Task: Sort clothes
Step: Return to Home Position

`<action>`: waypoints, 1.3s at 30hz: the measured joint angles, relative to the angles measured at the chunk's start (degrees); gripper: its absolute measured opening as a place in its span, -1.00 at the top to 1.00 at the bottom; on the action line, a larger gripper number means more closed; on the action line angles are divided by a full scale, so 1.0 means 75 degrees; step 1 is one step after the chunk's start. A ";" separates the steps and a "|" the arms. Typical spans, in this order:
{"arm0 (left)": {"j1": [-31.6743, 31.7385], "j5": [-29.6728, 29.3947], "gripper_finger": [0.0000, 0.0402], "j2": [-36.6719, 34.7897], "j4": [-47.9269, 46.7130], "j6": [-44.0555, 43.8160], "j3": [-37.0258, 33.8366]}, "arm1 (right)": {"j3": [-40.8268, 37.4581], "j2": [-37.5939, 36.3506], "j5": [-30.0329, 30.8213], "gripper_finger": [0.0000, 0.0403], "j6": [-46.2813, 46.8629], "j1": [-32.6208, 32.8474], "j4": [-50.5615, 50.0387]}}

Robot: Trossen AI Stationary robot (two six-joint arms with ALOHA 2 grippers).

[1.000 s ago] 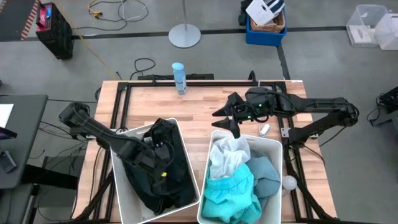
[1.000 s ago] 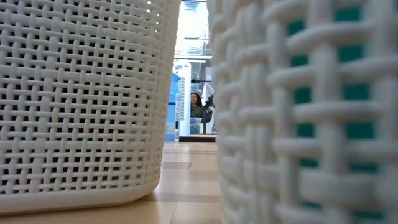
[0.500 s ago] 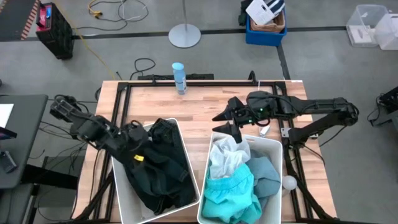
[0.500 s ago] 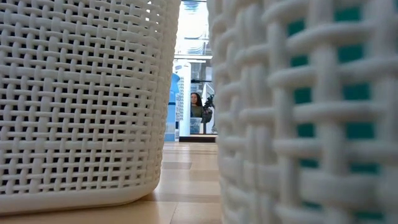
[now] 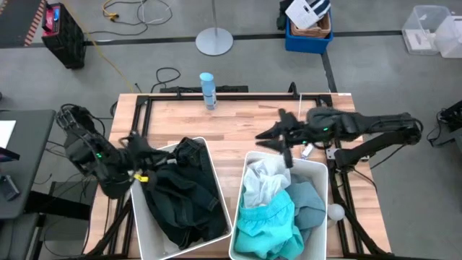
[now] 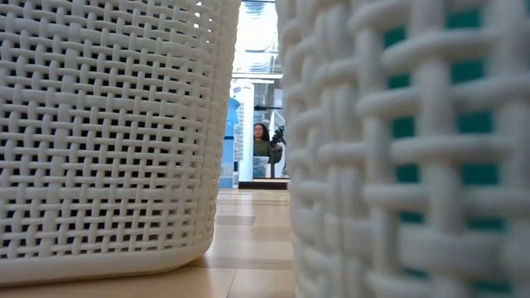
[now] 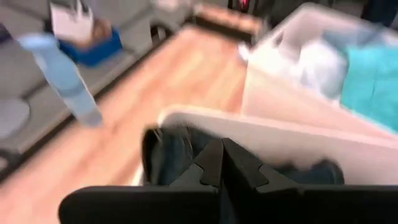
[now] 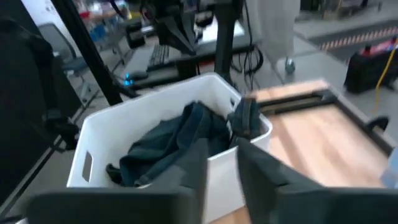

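Dark green and black clothes [image 5: 184, 198] lie heaped in the left white bin [image 5: 137, 217]; they also show in the right wrist view [image 8: 168, 149]. White [image 5: 266, 180], turquoise [image 5: 267, 224] and pale grey-blue [image 5: 310, 202] clothes fill the right white bin [image 5: 317, 167]. My left gripper [image 5: 144, 155] is shut and empty over the left bin's far left rim; its shut fingers show in the left wrist view [image 7: 221, 152]. My right gripper [image 5: 278, 141] hovers over bare table just beyond the right bin's far rim, its fingers slightly apart [image 8: 222, 155] and empty.
A slim blue bottle [image 5: 208, 90] stands near the table's far edge. Bare wood [image 5: 231, 126] lies between the bottle and the bins. In the low view the two bin walls [image 6: 99, 132] [image 6: 414, 149] fill the picture, with a person [image 6: 263, 141] far behind the table.
My left gripper has drawn back out of the left bin, away from the dark clothes, toward the table's left edge. My right gripper has gone a little toward the table's right edge, above the right bin's far rim. The clothes lie as before.
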 joint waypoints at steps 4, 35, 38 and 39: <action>-0.0522 -0.1083 1.00 -0.0258 -0.0048 -0.0028 -0.0011 | -0.0143 -0.0629 0.0014 0.89 -0.0268 -0.0073 0.0066; -0.2651 -0.4400 1.00 -0.5355 -0.0394 -0.3148 -0.4829 | -0.6304 -0.5449 -0.0831 0.99 0.0288 -0.2736 0.3334; -0.2657 -0.4412 1.00 -0.5843 -0.0486 -0.2813 -0.4832 | -0.6863 -0.5681 -0.1561 0.99 0.0623 -0.3281 0.3850; -0.2697 -0.4409 1.00 -0.5978 -0.0521 -0.2738 -0.4832 | -0.7053 -0.5733 -0.1810 0.99 0.0756 -0.3453 0.4070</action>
